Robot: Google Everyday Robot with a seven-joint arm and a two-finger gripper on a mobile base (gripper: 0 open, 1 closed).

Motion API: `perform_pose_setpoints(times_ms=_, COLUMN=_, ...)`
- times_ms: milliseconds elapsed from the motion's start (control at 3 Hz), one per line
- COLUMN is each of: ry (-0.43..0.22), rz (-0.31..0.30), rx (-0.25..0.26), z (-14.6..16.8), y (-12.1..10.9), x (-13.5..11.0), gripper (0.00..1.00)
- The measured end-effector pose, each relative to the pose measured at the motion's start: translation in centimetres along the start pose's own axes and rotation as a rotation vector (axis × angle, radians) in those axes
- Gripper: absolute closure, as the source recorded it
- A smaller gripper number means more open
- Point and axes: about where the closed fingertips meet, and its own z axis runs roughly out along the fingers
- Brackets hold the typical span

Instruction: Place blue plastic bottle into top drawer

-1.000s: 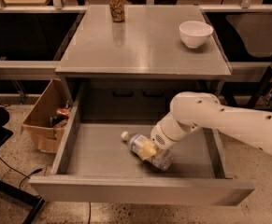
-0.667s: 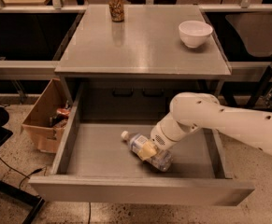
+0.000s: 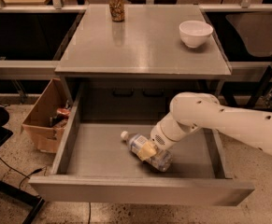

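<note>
The top drawer (image 3: 140,190) is pulled wide open below the table top. The blue plastic bottle (image 3: 134,143) lies on its side on the drawer floor, right of the middle, with its white cap pointing back left. My gripper (image 3: 149,151) reaches down into the drawer from the right on the white arm. It is opening at the bottle's middle, and a yellowish finger pad (image 3: 146,149) lies across the label. The bottle's lower end shows just past the pad.
A brown patterned can (image 3: 117,6) stands at the back of the grey table top (image 3: 145,45), and a white bowl (image 3: 196,33) sits at its right. An open cardboard box (image 3: 44,118) with items stands on the floor left of the drawer. Black cables and a stand lie at the far left.
</note>
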Motion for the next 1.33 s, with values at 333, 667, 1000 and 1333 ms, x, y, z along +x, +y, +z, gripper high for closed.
perform_pose_setpoints(times_ms=333, ry=0.000, rz=0.000, rx=0.000, z=0.0, y=0.0, x=0.0, gripper=0.14)
perform_pose_setpoints(times_ms=667, ry=0.000, rz=0.000, rx=0.000, z=0.0, y=0.0, x=0.0, gripper=0.00)
perform_pose_setpoints(times_ms=1000, ry=0.000, rz=0.000, rx=0.000, z=0.0, y=0.0, x=0.0, gripper=0.00)
perform_pose_setpoints(times_ms=1333, ry=-0.015, rz=-0.009, rx=0.026, z=-2.5, y=-0.2, x=-1.0, gripper=0.00)
